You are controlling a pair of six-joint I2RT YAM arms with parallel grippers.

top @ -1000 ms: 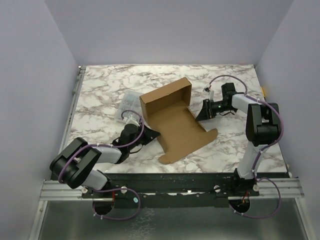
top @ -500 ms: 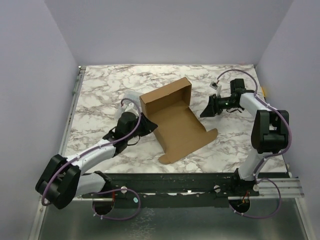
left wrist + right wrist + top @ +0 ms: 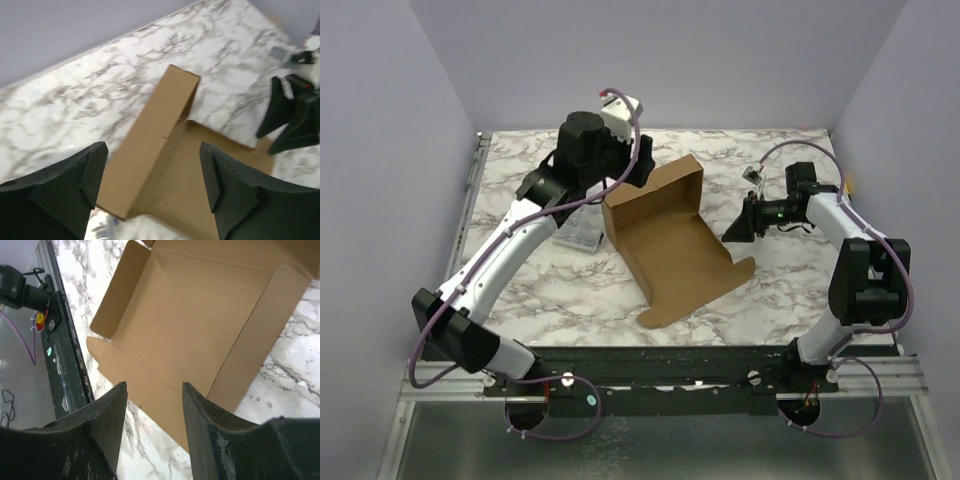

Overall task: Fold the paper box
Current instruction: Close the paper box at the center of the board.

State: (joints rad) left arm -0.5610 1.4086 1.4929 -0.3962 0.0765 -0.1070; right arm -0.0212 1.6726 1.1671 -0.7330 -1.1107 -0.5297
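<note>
The paper box point(image 3: 675, 245) is brown cardboard lying half-formed in the middle of the table, its back wall point(image 3: 650, 190) upright and its front flap flat. My left gripper point(image 3: 638, 168) hangs high over the box's back left corner, open and holding nothing. In the left wrist view the box point(image 3: 155, 145) lies well below the left gripper point(image 3: 152, 165). My right gripper point(image 3: 734, 226) sits low at the box's right side, open and not touching it. In the right wrist view the right gripper point(image 3: 154, 386) points at the box's open inside point(image 3: 195, 315).
A small clear plastic case point(image 3: 582, 232) lies on the marble just left of the box, under the left arm. The table's metal rail point(image 3: 70, 350) runs along the near edge. Purple walls stand on three sides.
The left arm rose from the table at the box's left side to high over its back left corner, and its jaws opened wide. The right gripper drew back slightly and opened a little.
</note>
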